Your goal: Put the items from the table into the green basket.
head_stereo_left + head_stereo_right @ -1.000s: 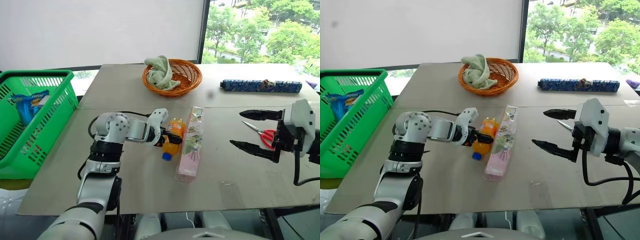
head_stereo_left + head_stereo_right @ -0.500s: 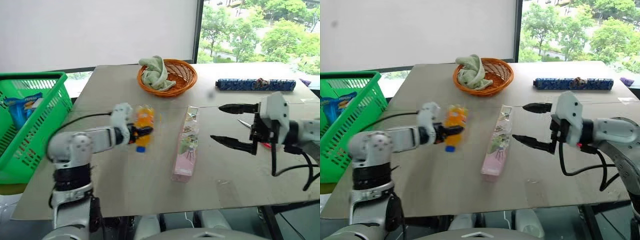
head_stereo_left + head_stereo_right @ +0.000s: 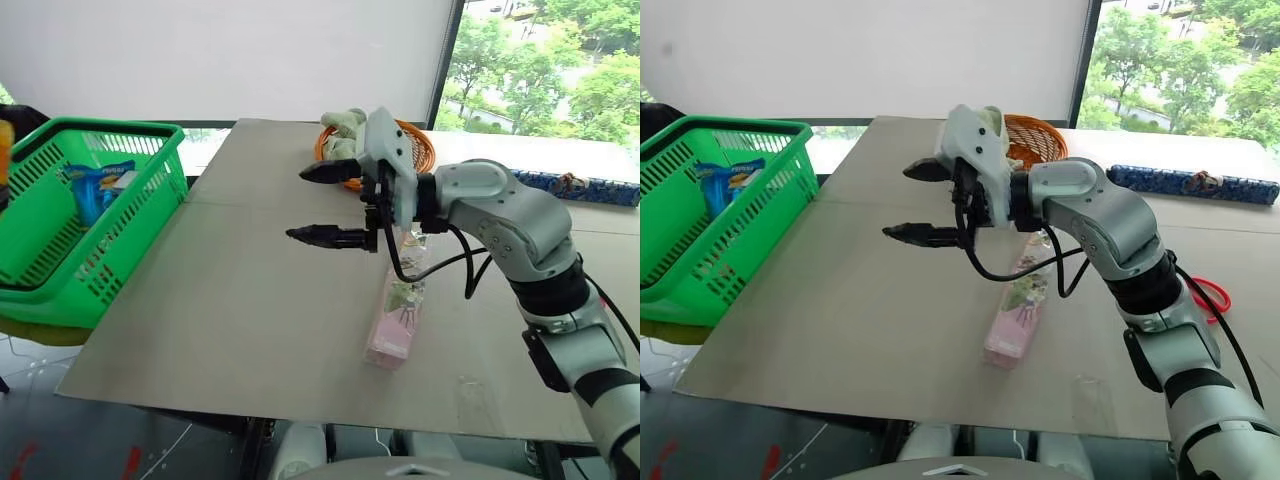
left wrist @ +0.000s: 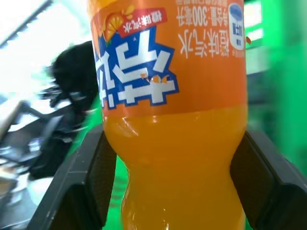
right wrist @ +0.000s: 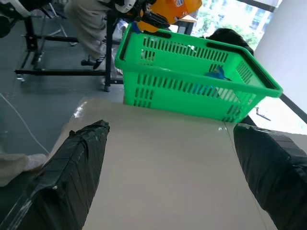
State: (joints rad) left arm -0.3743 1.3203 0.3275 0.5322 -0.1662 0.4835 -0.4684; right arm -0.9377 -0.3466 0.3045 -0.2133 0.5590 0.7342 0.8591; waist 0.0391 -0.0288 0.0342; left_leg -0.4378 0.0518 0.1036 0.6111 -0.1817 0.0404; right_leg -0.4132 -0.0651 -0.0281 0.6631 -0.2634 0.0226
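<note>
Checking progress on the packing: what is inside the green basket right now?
Inside the green basket a blue packet stands against the far wall. The near wall hides the basket's floor, so anything lying flat there can't be seen.

Two head cameras looked down across the table (image 3: 230, 300); wrist cameras sat close behind their fingers, sharing the green basket (image 5: 192, 72).

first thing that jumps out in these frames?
The right gripper, fingers spread wide and empty, hanging mid-air over the middle of the table. Then the bright green basket off the table's left edge, a blue packet inside. In the left wrist view, the left gripper clamps the orange soda bottle.
</note>
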